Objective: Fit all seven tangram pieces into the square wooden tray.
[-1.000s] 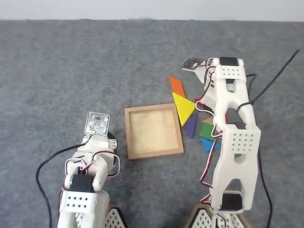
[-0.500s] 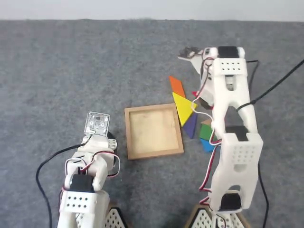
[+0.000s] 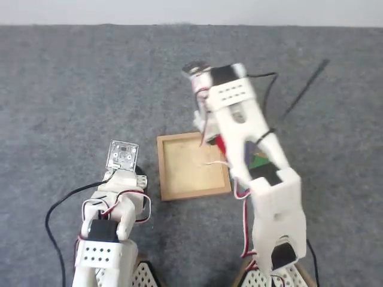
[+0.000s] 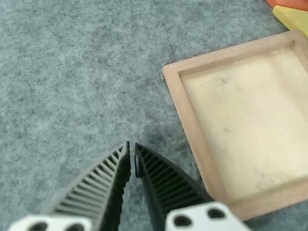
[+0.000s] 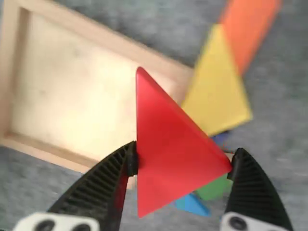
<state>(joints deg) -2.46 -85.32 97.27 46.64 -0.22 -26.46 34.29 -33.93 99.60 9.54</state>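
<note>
Red triangle (image 5: pixel 168 144) clamped in half-spread right hand (image 5: pixel 183 161) — above rim of wooden tray (image 5: pixel 48 150), left hand (image 4: pixel 132 145) closed, empty.

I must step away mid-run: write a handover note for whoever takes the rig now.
Right gripper: shut on the red triangle, over the rim of the tray.
Left gripper: shut, empty, above the mat beside the tray.
Yellow triangle and orange piece lie on the mat just outside the tray; a green piece and a blue piece nearby.
Done: red triangle picked up.
Left: seat it, then the rest; no piece in the tray yet.
</note>
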